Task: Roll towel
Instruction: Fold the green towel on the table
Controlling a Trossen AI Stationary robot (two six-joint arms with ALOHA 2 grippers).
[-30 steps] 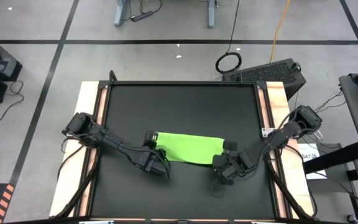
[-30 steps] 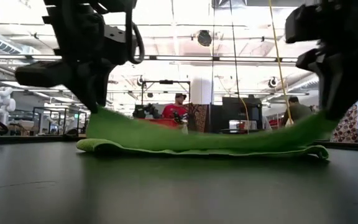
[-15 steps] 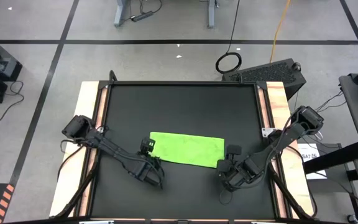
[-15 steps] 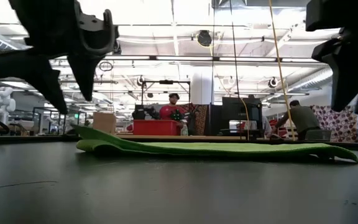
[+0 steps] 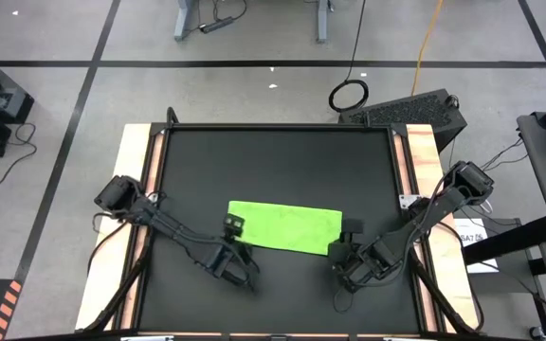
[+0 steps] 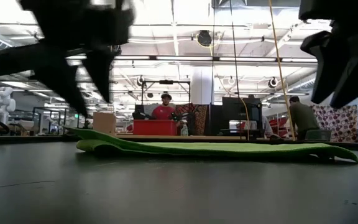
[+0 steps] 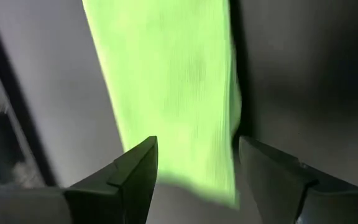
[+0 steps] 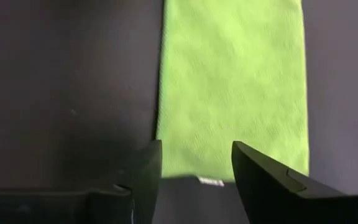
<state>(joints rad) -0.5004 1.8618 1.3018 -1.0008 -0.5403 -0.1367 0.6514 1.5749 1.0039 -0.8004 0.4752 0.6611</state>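
Note:
The lime-green towel (image 5: pixel 285 227) lies flat and long on the black mat (image 5: pixel 273 156), running left to right; the low view shows it as a thin flat strip (image 6: pixel 216 148). My left gripper (image 5: pixel 238 243) stands open over its left end, which shows between the fingers in the left wrist view (image 7: pixel 166 87). My right gripper (image 5: pixel 341 248) stands open over its right end (image 8: pixel 232 87), where a small white tag (image 8: pixel 210 181) shows. In the low view both grippers (image 6: pixel 95 99) (image 6: pixel 331 99) hang above the towel, clear of it.
Wooden table rims (image 5: pixel 138 170) border the mat on both sides. A black case (image 5: pixel 410 109) and a cable coil (image 5: pixel 349 95) lie on the floor beyond the far right corner. People (image 6: pixel 163 111) stand in the room behind. Bare mat stretches far and near of the towel.
Both grippers have opened and let go of the towel's two ends, which they had held raised. The ends have dropped, and the towel now lies flat on the mat. My left gripper has drawn back a little toward the near edge.

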